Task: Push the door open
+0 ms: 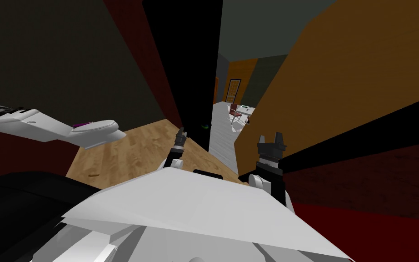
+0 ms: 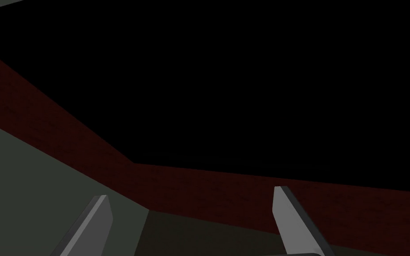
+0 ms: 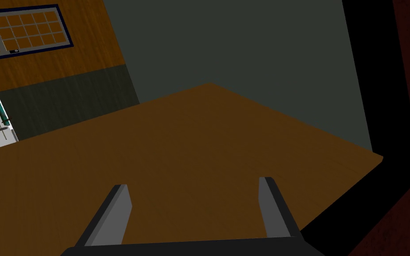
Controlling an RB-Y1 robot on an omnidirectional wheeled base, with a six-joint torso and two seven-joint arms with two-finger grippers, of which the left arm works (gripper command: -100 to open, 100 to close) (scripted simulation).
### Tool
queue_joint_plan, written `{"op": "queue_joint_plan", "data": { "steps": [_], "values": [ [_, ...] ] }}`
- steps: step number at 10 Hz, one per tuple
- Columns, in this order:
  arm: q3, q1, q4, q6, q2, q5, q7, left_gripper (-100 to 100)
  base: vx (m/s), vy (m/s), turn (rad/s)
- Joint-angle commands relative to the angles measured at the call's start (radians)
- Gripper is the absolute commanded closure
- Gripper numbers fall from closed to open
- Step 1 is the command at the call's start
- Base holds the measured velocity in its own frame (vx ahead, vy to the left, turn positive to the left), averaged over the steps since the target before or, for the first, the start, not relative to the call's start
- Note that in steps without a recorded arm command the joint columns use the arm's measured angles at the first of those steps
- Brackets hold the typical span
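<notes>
While both wide, right end effector (image 3: 194, 182) near brown door (image 3: 199, 129), left end effector (image 2: 190, 193) before black area (image 2: 244, 89), white toilet (image 1: 92, 129) leftward.

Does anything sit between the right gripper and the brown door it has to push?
Nothing visible does. The open right gripper points straight at the door, whose bare brown face lies directly ahead of it, with no object between them.

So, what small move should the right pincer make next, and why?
Probably ease the right pincer forward until its open fingers press on the flat brown wooden door. The right wrist view shows this panel directly ahead of the fingers. The head view shows the door only partly open, with a narrow gap beside its edge.
</notes>
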Motion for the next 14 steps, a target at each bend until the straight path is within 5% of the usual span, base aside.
{"op": "queue_joint_plan", "data": {
  "steps": [1, 14],
  "values": [
    [-0.014, -0.015, 0.040, -0.006, 0.003, -0.002, 0.003, -100, 0.080, 0.074, -0.088],
    [-0.112, -0.104, 0.367, -0.101, 0.024, -0.010, 0.041, -100, 0.072, 0.076, -0.085]
  ]
}}
